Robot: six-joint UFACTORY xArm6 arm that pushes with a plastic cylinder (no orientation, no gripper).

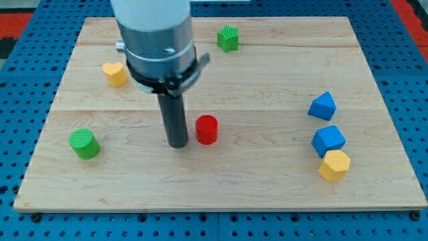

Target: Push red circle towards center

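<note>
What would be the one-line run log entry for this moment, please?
task: push red circle to center | my tip: just to the view's left of it, contact unclear | red circle: near board center | others: apart, except blue cube and yellow hexagon, together

Wooden board (pixel 267 181), red circle (pixel 206 129), 2 green blocks (pixel 84 143), 2 yellow (pixel 115 73), 2 blue (pixel 322 106)

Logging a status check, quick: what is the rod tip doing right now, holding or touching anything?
My tip: no hand, holds nothing; it sits just to the view's left of the red circle, contact unclear.
</note>
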